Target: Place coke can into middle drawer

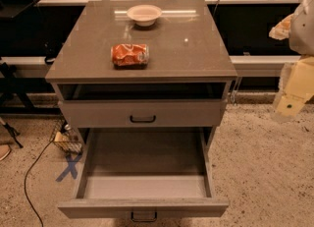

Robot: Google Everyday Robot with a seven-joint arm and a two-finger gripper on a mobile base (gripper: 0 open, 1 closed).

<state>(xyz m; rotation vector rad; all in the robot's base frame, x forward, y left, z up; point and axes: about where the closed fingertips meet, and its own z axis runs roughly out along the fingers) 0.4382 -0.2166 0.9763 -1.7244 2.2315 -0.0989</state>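
The coke can, orange-red with white markings, lies on its side on the grey cabinet top, left of centre near the front edge. The middle drawer is pulled far out below it. Its rectangular tray is empty, and its black bar handle is at the bottom of the view. My gripper is a pale shape at the right edge. It hangs beside the cabinet above the height of the flat drawer front, well right of the can and touching nothing.
A pale round bowl sits at the back of the cabinet top. A flat grey drawer front with a black handle is above the open tray, under a dark gap. On the floor at left are a small wire basket, a cable and blue tape.
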